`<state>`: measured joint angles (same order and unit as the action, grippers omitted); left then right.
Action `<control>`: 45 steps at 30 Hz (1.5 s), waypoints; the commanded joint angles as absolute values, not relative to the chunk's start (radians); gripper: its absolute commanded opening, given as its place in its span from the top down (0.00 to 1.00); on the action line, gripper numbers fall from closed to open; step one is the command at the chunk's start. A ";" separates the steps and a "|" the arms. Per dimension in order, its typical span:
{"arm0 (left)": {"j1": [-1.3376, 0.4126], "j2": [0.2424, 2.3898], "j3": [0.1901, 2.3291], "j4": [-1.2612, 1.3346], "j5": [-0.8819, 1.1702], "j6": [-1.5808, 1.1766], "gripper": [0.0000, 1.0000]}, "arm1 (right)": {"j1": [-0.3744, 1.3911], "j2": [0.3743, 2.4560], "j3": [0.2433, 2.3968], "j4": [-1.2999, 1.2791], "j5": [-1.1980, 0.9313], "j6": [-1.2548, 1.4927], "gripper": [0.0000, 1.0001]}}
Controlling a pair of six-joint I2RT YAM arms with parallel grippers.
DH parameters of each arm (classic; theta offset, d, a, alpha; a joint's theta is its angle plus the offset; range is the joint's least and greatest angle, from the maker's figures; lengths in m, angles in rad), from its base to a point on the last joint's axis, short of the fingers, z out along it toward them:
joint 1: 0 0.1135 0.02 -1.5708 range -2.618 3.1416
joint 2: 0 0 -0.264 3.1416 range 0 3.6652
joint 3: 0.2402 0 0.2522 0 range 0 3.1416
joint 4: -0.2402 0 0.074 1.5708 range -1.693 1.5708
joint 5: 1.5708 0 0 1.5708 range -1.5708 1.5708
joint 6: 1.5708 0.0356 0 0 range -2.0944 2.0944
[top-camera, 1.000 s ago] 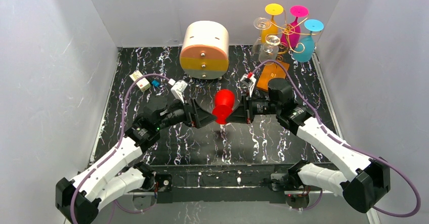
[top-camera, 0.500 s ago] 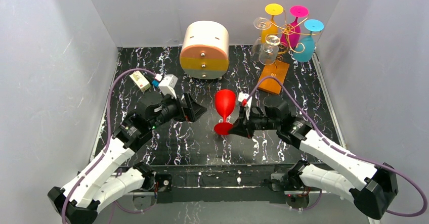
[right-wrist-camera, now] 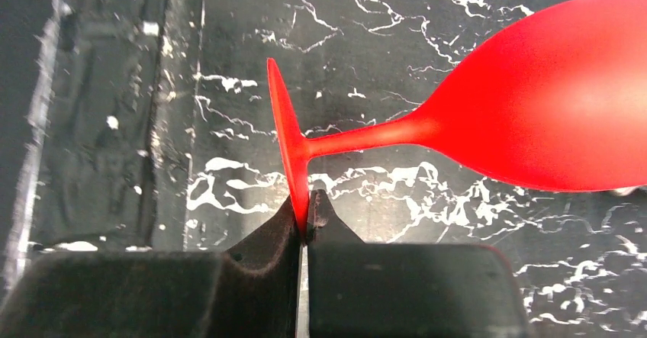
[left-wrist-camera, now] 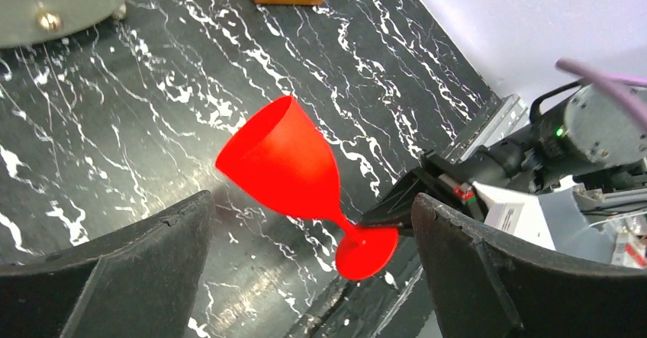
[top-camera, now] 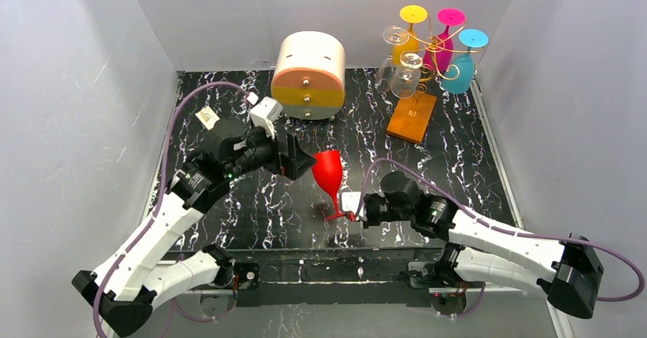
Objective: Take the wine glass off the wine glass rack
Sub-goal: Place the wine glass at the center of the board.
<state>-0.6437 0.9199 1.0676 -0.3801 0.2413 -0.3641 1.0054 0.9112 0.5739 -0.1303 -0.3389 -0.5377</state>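
Observation:
A red wine glass (top-camera: 328,172) is off the rack, tilted above the table's middle front. My right gripper (top-camera: 349,216) is shut on the rim of its foot (right-wrist-camera: 286,136); the right wrist view shows my right gripper (right-wrist-camera: 305,201) pinching it. My left gripper (top-camera: 305,162) is open beside the bowl. In the left wrist view the bowl (left-wrist-camera: 286,166) lies just ahead of my open left gripper (left-wrist-camera: 311,201), untouched. The gold wire rack (top-camera: 437,44) on its orange wooden base (top-camera: 412,115) stands at the back right, with yellow, magenta, blue and clear glasses hanging on it.
A round cream-and-orange drawer box (top-camera: 309,75) stands at the back centre. A small white-and-yellow object (top-camera: 206,115) lies at the far left. Grey walls enclose the table on three sides. The metal front rail (top-camera: 336,265) runs just below the right gripper.
The right gripper has carried the red glass down towards the near edge, tilting it. The left gripper let go of the foot, drew back, then came back beside the bowl.

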 commanded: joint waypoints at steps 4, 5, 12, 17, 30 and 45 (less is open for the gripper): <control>-0.644 1.068 1.224 -0.535 0.367 -0.204 0.02 | 1.105 0.863 0.496 0.015 -0.123 -0.821 0.99; -0.644 1.084 1.230 -0.544 0.373 -0.200 0.02 | 1.115 0.852 0.485 0.034 -0.109 -0.842 0.99; -0.643 1.133 1.254 -0.573 0.206 -0.240 0.02 | 1.161 0.803 0.443 0.103 -0.061 -0.920 0.99; -0.560 1.197 1.324 -0.628 0.074 -0.311 0.02 | 1.172 0.777 0.421 0.113 -0.061 -0.941 0.99; -0.383 1.327 1.296 -0.562 0.562 -0.376 0.02 | 1.181 0.765 0.418 0.143 -0.049 -0.988 0.99; -0.385 1.378 1.242 -0.519 0.944 -0.326 0.18 | 1.183 0.780 0.429 0.167 -0.046 -0.962 0.99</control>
<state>-0.3824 1.3846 1.2591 -0.5102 0.7891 -0.3614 1.1740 0.7849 0.4149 0.0902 -0.0547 -0.9539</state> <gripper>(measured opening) 0.836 0.087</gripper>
